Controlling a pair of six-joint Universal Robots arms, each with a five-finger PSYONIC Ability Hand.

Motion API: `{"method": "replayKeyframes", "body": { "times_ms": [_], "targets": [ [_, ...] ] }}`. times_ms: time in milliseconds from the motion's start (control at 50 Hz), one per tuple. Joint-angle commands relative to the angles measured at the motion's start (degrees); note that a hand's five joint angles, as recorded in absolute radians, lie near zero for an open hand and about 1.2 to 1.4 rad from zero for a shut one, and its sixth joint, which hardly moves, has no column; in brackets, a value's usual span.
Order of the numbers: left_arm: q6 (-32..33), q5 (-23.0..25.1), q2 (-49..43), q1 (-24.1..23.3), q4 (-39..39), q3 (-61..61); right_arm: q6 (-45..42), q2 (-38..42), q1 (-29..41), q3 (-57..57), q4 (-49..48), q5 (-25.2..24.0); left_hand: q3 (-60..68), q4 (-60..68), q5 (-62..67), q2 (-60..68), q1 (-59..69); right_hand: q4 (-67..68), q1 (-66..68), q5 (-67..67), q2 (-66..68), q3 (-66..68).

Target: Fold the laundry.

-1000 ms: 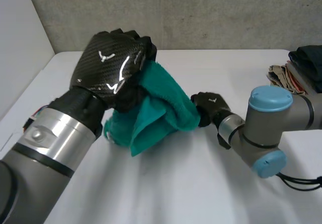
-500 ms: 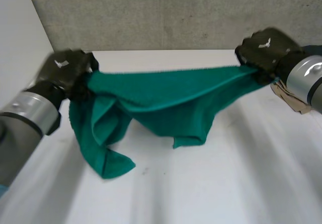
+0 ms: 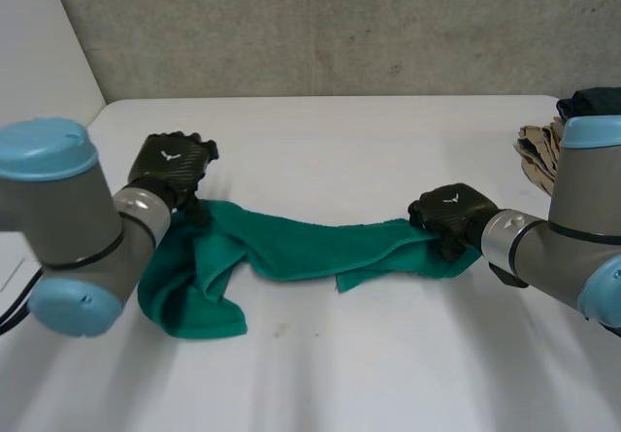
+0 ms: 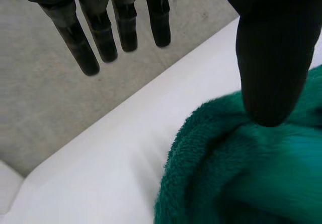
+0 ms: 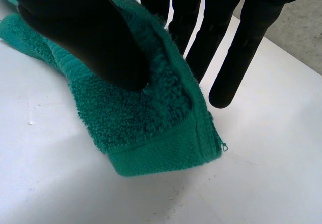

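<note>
Left hand low over table – fingers straight, spread clear of thumb. Right hand low – thumb and straight fingers pinch towel corner.

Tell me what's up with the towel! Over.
Left hand open, thumb on green towel. Right hand pinching its corner. Lies rumpled on table. Clothes pile well aside.

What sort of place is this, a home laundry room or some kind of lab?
Probably a lab or test bench, not a home: a bare concrete wall behind a plain white table, with just a green towel and a small stack of clothes at the table's edge as practice laundry.
</note>
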Motion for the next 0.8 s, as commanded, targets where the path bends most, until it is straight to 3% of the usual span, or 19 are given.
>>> {"method": "replayKeyframes", "body": {
  "times_ms": [20, 160, 220, 380, 520, 580, 600, 640, 800],
  "targets": [
    [-4.6, -4.0, 13.8, -2.1, -0.1, -13.8, -0.2, -0.3, -0.2, 0.4, -0.2, -0.1, 18.3, 18.4, 18.3, 18.3, 17.8, 11.4, 14.8, 11.5, 12.4, 12.1],
    [-15.0, -3.4, 14.9, -4.6, -0.4, -18.1, -0.2, -0.2, 0.0, 0.8, -0.5, 0.0, 17.8, 17.9, 17.8, 17.8, 17.3, 11.4, 14.8, 11.5, 12.4, 12.1],
    [-18.1, -3.2, 11.0, -4.6, 0.0, -17.9, -0.2, -0.2, 0.0, 1.2, -0.6, -0.1, 17.6, 17.7, 17.7, 17.6, 17.1, 11.4, 14.8, 11.5, 12.4, 12.1],
    [-19.4, -3.6, -0.8, -3.6, 0.6, -11.5, -0.2, -0.3, 0.0, 2.9, -1.5, -0.1, 10.2, 10.3, 10.3, 10.2, 9.7, 11.4, 14.8, 11.5, 12.4, 12.1],
    [-18.9, -4.0, -8.0, -0.5, 0.9, -6.9, -0.3, -0.4, -0.1, 3.3, -2.1, -0.1, 12.1, 12.2, 12.1, 12.0, 11.6, 11.4, 14.8, 11.5, 12.4, 12.1],
    [-18.7, -4.3, -8.4, -0.4, 1.0, -6.7, -0.3, -0.6, -0.2, 3.3, -2.3, -0.1, 24.6, 24.7, 24.7, 24.6, 24.1, 11.4, 14.8, 11.5, 12.4, 12.1],
    [-18.7, -4.4, -8.3, -0.6, 1.4, -6.8, -0.4, -0.6, -0.2, 3.3, -2.3, 0.0, 40.8, 41.0, 40.9, 40.8, 40.3, 11.4, 14.8, 11.5, 12.4, 12.1],
    [-18.7, -4.7, -7.7, -0.6, 1.7, -7.0, -0.4, -0.7, -0.4, 3.2, -2.3, 0.0, 60.6, 60.7, 60.6, 60.5, 60.1, 11.4, 14.8, 11.5, 12.4, 12.1],
    [-18.2, -5.8, 6.1, 0.7, 4.0, -10.5, -1.8, -5.4, -2.7, 1.2, -1.6, 0.5, 60.7, 60.8, 60.7, 60.6, 60.2, 11.4, 14.8, 11.5, 12.4, 12.1]
  ]
}}
